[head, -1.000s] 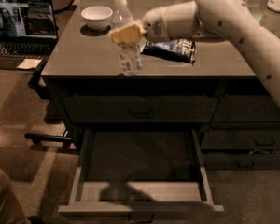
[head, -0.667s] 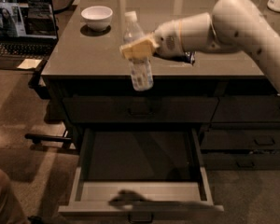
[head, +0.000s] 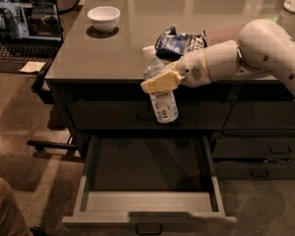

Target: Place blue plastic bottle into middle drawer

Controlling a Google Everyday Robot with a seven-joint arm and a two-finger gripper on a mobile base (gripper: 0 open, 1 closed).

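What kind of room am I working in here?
Probably an office break area: a long counter, an open laptop, a white bowl. The gripper holds the blue plastic bottle above the open middle drawer.

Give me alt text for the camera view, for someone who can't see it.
The gripper, reaching in from the right, holds the blue plastic bottle in front of the counter, above the open middle drawer. On the counter lie a dark blue snack bag and a white bowl; a laptop sits at far left.

White rounded arm (head: pixel 265 53) w/ small dark dots, round grille nr wrist, tan-yellow claw (head: pixel 160 82) at its tip, mid-frame.
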